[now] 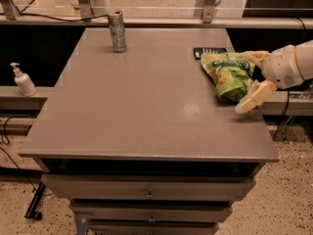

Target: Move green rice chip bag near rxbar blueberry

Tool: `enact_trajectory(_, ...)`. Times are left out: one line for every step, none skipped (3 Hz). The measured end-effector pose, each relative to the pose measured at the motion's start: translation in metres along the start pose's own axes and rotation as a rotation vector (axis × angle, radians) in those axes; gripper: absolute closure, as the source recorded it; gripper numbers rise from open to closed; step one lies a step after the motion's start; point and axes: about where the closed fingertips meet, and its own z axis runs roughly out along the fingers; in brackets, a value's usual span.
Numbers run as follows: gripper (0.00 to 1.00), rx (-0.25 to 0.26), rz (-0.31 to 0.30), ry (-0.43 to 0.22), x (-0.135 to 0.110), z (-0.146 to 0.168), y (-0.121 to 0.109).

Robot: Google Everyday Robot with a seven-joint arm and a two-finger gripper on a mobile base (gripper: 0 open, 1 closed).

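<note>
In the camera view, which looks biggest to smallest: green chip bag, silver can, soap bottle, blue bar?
1. green rice chip bag, with the gripper at its right end.
2. silver can and soap bottle look alike, so unranked.
3. rxbar blueberry, smallest, though partly covered by the bag.

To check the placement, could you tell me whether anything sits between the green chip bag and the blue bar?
Nothing visible does: the crinkly bright green chip bag lies against the small flat navy bar wrapper. The gripper is at the bag's right end, jaws spread.
</note>
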Motion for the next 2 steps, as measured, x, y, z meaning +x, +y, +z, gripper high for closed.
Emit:
enact_trajectory(0.0, 0.017, -0.004, -0.001, -0.005, -0.013, -0.002)
enact_trajectory(0.0, 0.05, -0.012, -0.001, -0.02, -0.048, -0.004)
